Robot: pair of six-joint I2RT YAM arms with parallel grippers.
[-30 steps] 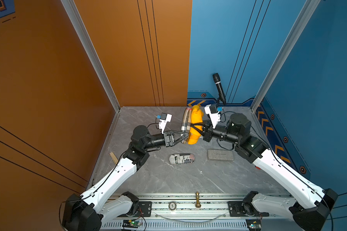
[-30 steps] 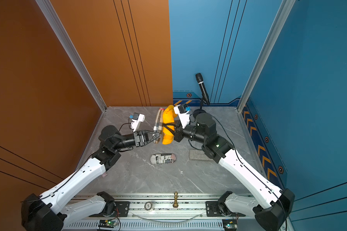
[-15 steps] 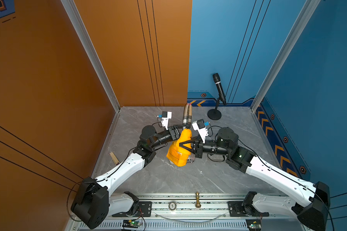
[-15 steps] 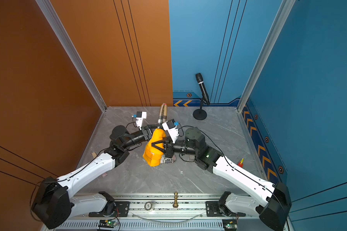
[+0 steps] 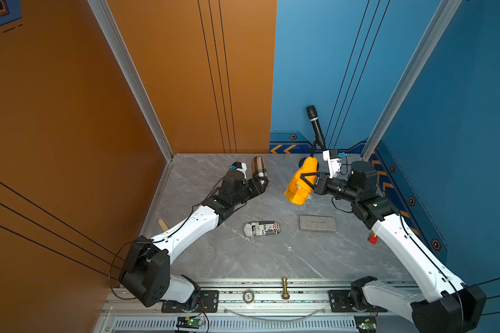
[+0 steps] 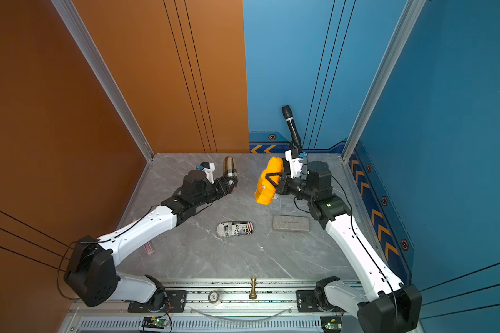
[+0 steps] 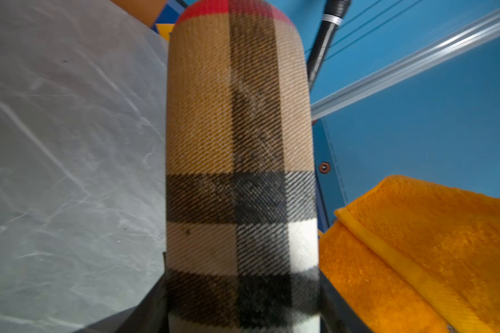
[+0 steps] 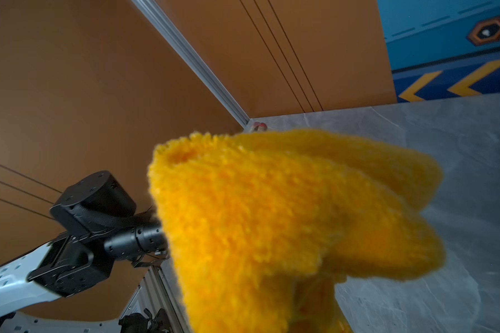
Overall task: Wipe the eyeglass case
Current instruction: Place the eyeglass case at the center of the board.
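Observation:
My left gripper (image 5: pixel 261 182) is shut on the lower end of a tan, black and white plaid eyeglass case (image 5: pixel 259 168), which stands up above the table at the back left. The case (image 7: pixel 240 144) fills the middle of the left wrist view, with a dark jaw on each side of it. My right gripper (image 5: pixel 307 180) is shut on a fluffy orange cloth (image 5: pixel 299 186) that hangs to the right of the case, with a clear gap between them. In the right wrist view the cloth (image 8: pixel 272 216) hides the jaws.
A newspaper-print case (image 5: pixel 261 229) and a grey case (image 5: pixel 317 223) lie on the marble table (image 5: pixel 243 259). A microphone on a stand (image 5: pixel 315 124) is at the back. A brass chess piece (image 5: pixel 285 288) and a tape roll (image 5: pixel 248 297) sit on the front rail.
Half a second ago the cloth was pressed against the case near the table's middle. Both arms have since drawn apart: the case went back left and the cloth back right.

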